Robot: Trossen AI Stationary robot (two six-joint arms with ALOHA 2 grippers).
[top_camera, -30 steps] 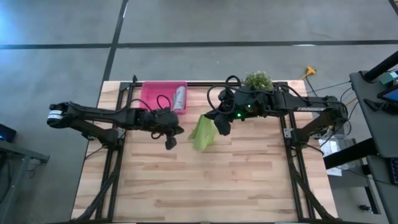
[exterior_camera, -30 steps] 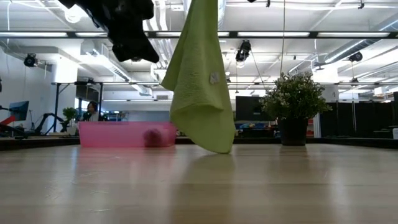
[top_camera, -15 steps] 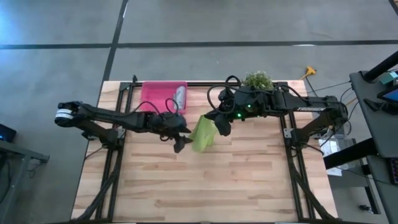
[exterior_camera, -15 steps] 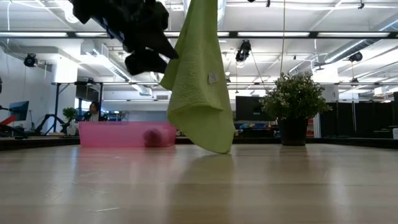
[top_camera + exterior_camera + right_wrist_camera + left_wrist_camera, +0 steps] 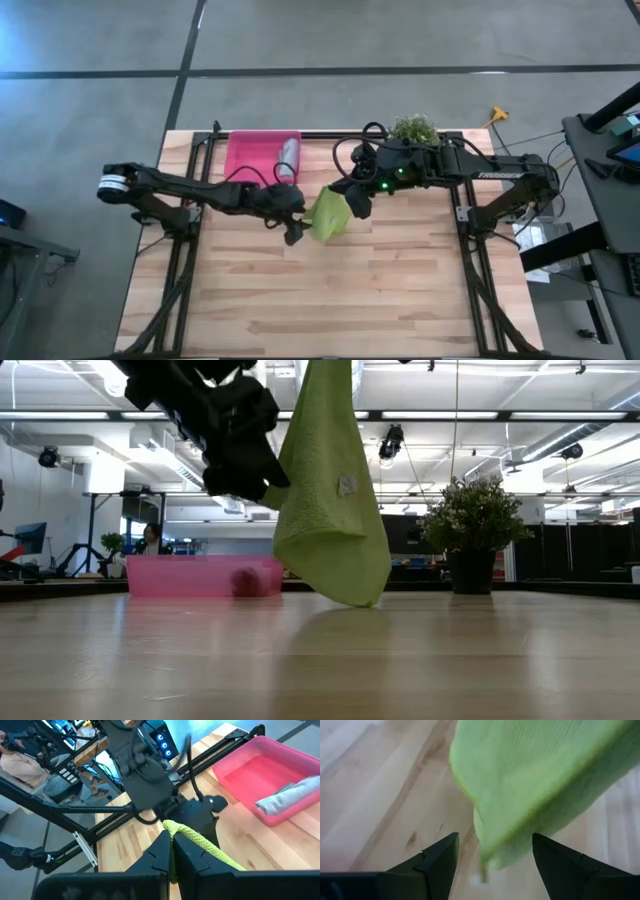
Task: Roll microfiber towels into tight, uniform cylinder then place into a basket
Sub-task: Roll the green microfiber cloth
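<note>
The lime green microfiber towel (image 5: 327, 213) (image 5: 330, 510) hangs in loose folds from my right gripper (image 5: 355, 205) (image 5: 172, 837), which is shut on its top. My left gripper (image 5: 293, 235) (image 5: 240, 475) (image 5: 495, 840) is open at the towel's left side. Its two fingers stand on either side of the towel's left edge, partway up, apart from it. The grey towel (image 5: 288, 155) (image 5: 290, 797) lies rolled up inside the pink basket (image 5: 250, 152) (image 5: 180, 575) at the far left. My right gripper pinches the green towel's upper edge (image 5: 176, 826) between its two shut fingers. The fingers come slanting down from the table's right side. The towel hangs slack below them; its lower end (image 5: 350, 598) is close above the tabletop.
A small potted plant (image 5: 415, 128) (image 5: 475, 520) stands at the far edge behind my right arm. Bare wooden tabletop (image 5: 330, 300) stretches across the near half. Black frame bars (image 5: 100, 832) run along the table's sides.
My left gripper has moved toward the table's right and downward, up to the hanging green towel, and has opened. The towel still hangs from my right gripper, which has kept still.
</note>
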